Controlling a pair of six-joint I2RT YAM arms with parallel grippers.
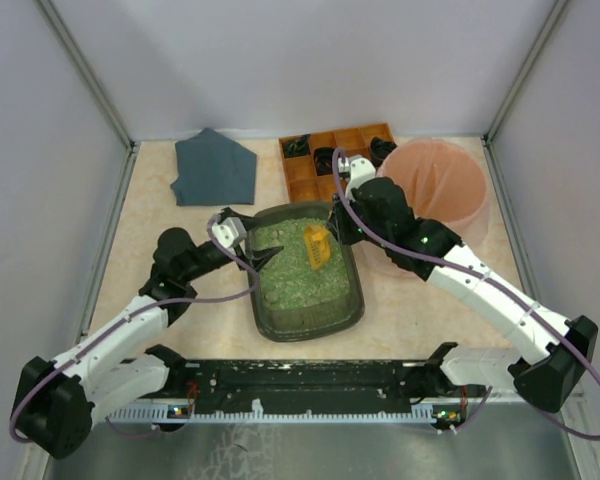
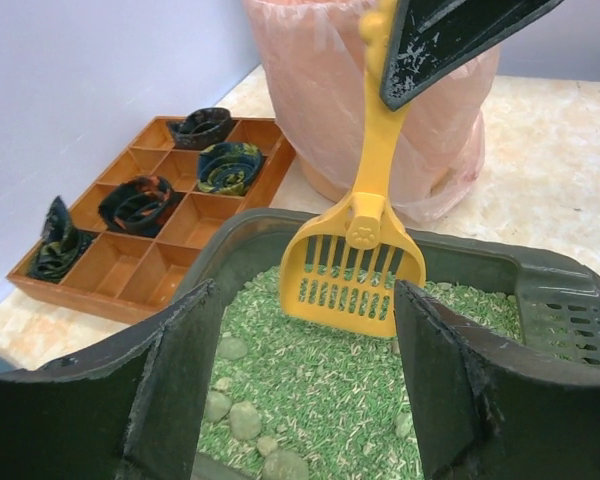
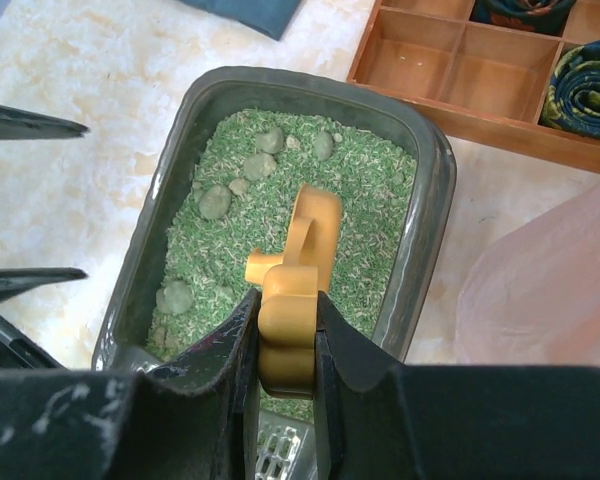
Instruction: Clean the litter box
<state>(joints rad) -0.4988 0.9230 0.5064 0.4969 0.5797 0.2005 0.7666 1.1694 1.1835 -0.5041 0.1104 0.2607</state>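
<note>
Litter box (image 1: 308, 324) sits mid-table (image 1: 410, 305), full of green litter (image 3: 370, 190) plus some grey-green clumps (image 3: 215, 202). Right hand (image 3: 285, 300) is clamped on a yellow scoop (image 3: 302, 245) over it. Left hand (image 1: 258, 258) gapes at the box's edge, holding nothing.

**A pale booth closed around a mottled tabletop**

The table (image 1: 420, 310) has a cream top mottled with faint tan, like polished stone, and it spans the enclosure from side to side. Plain pale grey panels close it in: a back wall (image 1: 310, 60), a left wall (image 1: 30, 150) and a right wall (image 1: 570, 120), all bare and matte. Slim metal struts (image 1: 85, 70) run down the two rear corners to the tabletop. Along the near edge lies a strip of brushed grey metal (image 1: 330, 455). The light is soft and even, leaving only faint shadows on the tabletop
</note>
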